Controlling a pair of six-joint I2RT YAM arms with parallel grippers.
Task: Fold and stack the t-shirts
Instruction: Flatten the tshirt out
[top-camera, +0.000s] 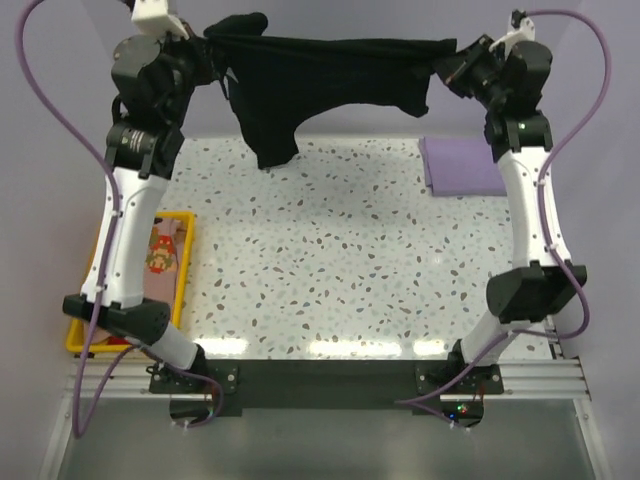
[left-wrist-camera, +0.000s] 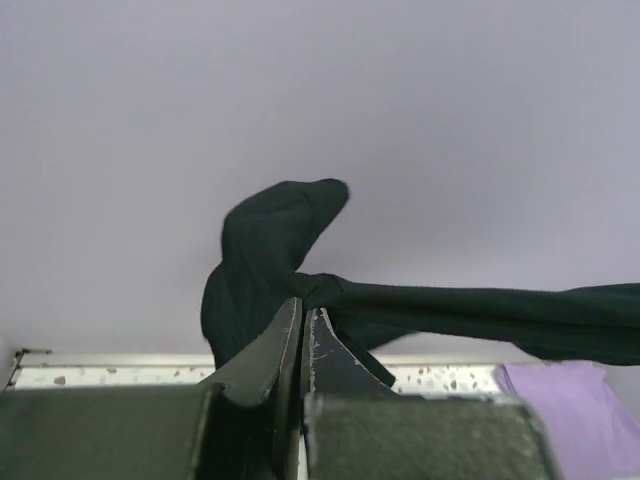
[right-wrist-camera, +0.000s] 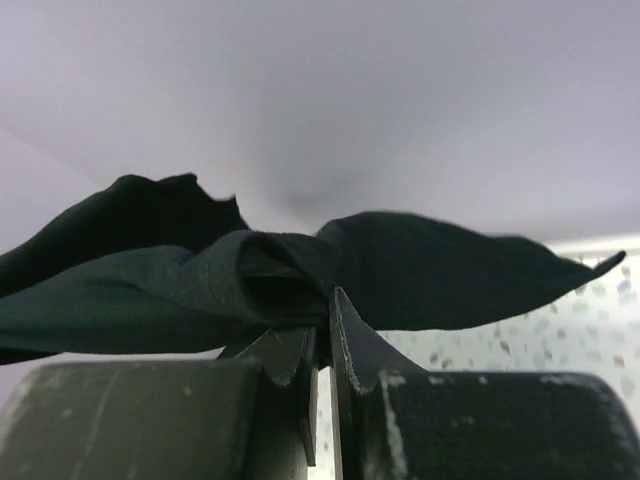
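The black t-shirt (top-camera: 330, 85) hangs stretched in the air across the far side of the table, held at both ends. My left gripper (top-camera: 208, 48) is shut on its left end, where the cloth (left-wrist-camera: 270, 250) bunches above the fingertips. My right gripper (top-camera: 447, 58) is shut on the right end, with folds of black cloth (right-wrist-camera: 200, 280) spilling over its tips. A folded lavender t-shirt (top-camera: 462, 165) lies flat at the table's far right. The peach t-shirt with red print (top-camera: 160, 250) lies in the yellow tray.
The yellow tray (top-camera: 185, 262) sits at the table's left edge beside the left arm. A lower flap of the black shirt dangles above the speckled tabletop (top-camera: 330, 270) near the back. A purple wall stands behind.
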